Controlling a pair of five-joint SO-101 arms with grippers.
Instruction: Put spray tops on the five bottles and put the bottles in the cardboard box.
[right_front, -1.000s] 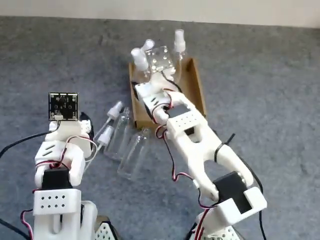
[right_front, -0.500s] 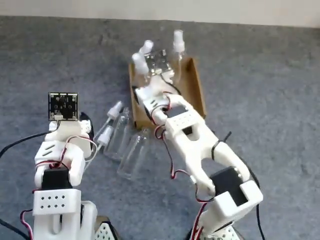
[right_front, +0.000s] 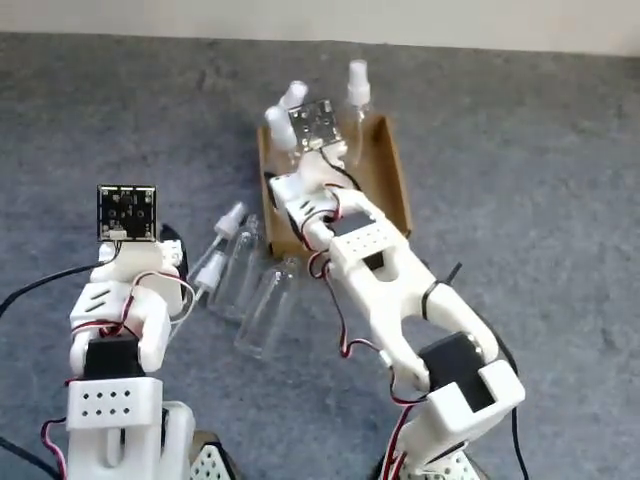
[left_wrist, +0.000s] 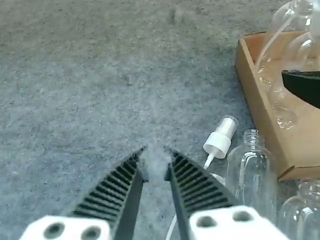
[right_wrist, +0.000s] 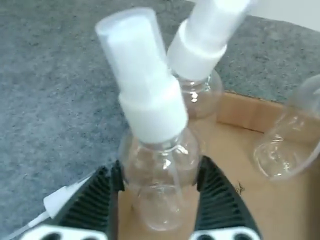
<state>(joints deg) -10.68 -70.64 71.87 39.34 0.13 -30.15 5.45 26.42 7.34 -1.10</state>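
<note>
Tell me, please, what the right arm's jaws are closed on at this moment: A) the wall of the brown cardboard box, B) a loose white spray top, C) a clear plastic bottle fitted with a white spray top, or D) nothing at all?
D: in the right wrist view the black jaws are empty, just short of the clear plastic bottle fitted with a white spray top, at the brown cardboard box.

The right arm (right_front: 385, 275) is lying over the cardboard box (right_front: 393, 180), blocking its near half, while capped bottles (right_front: 357, 85) are crowding its far end. Between the arms, loose bottles (right_front: 265, 305) are cluttering the tabletop (right_front: 540, 200), which is lying open far left and right.
</note>
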